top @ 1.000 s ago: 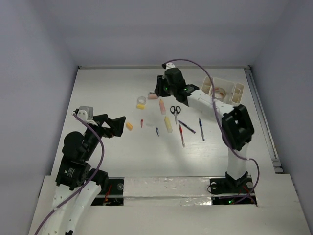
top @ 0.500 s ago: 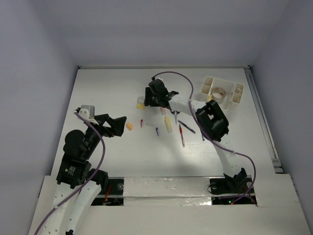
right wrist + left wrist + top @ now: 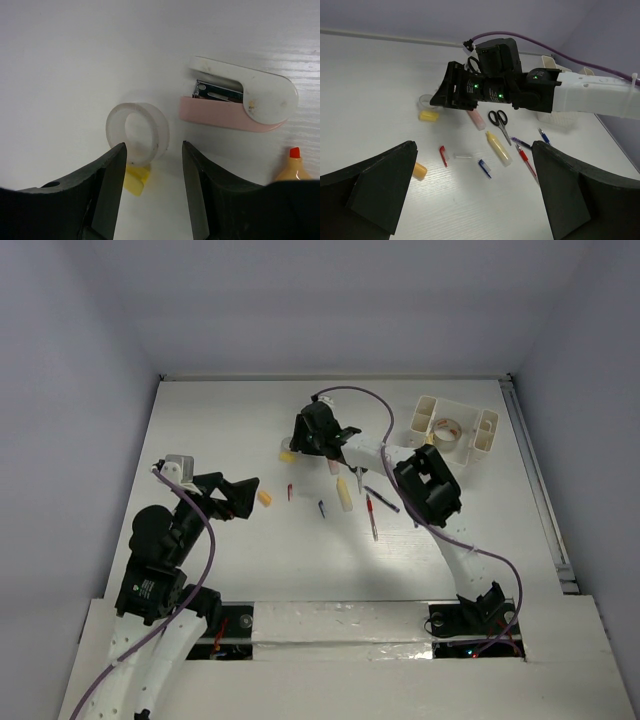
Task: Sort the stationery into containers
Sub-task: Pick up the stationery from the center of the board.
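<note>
– Over the far middle of the bench (image 3: 220,420): right gripper (image 3: 152,145) low above the clear tape roll (image 3: 159,132). Fingers parted, gripping nothing.
– Which way does the roll lie from it?
– Just ahead of the fingertips, roughly centred on the gap, a shade toward the left finger. It's a ring, so no long axis; hole faces the wrist camera. Likely needs a short push forward and down to straddle it.
– Nearer arm?
– Right, by far. Left gripper (image 3: 235,497) hangs spread wide, empty, well apart. Organizer (image 3: 470,452) sits at far right, a beige roll (image 3: 447,427) inside.
– Trouble spots?
– Yellow block (image 3: 136,181) touches or sits under the roll's near edge, part hidden; cannot tell which. Pink-and-white stapler (image 3: 235,112) just beside. From above, the gripper partly covers the roll.
</note>
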You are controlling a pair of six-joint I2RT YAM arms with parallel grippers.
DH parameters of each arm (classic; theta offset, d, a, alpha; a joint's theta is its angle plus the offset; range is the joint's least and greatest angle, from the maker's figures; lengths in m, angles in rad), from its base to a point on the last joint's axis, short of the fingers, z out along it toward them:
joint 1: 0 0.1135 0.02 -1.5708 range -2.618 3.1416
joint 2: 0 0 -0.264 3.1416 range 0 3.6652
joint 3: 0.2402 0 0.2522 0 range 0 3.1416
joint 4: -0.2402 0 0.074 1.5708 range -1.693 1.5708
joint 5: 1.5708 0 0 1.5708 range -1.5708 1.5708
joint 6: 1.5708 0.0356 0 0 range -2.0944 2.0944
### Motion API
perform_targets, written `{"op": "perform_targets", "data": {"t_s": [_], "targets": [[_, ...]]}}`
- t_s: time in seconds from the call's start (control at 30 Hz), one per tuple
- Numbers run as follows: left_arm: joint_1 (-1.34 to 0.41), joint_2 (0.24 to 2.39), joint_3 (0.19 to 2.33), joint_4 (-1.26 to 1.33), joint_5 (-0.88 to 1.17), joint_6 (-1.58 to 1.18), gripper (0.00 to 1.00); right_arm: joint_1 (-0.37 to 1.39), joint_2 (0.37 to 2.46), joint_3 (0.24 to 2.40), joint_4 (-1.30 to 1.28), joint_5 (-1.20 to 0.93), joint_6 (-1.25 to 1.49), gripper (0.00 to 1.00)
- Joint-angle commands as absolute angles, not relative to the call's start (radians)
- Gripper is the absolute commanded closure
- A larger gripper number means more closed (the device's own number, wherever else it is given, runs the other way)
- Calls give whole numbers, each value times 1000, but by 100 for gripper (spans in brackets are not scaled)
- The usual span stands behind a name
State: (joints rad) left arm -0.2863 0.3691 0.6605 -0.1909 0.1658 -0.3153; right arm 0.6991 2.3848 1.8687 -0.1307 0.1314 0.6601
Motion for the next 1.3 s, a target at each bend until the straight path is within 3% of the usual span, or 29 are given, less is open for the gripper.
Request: {"op": "perform_targets", "data": {"t_s": [0.0, 0.13, 0.23, 0.27, 0.33, 0.57, 0.87, 1.03, 1.27], "targets": [[-298, 364, 646, -133, 181, -304, 1, 699, 2405, 1928, -83, 178, 689, 46], [-298, 362, 646, -132, 181, -301, 1, 699, 2439, 1968, -113, 209, 678, 52], [-298, 362, 646, -132, 178, -301, 1, 699, 2457, 1980, -135, 224, 669, 60], [-298, 361, 647, -132, 179, -301, 1, 699, 2459, 1977, -138, 225, 667, 68], [-298, 360, 647, -132, 178, -301, 1, 699, 2459, 1960, -137, 232, 663, 69], [-298, 359, 647, -133, 176, -304, 1, 699, 2415, 1893, -66, 219, 710, 100], [-298, 364, 647, -137, 166, -305, 1, 699, 2257, 1867, 110, 140, 720, 100], [-298, 357, 649, -141, 155, -305, 1, 674, 1975, 1626, 184, 159, 631, 100], [-298, 359, 647, -138, 163, -305, 1, 402, 1556, 1252, 25, 133, 485, 100]]}}
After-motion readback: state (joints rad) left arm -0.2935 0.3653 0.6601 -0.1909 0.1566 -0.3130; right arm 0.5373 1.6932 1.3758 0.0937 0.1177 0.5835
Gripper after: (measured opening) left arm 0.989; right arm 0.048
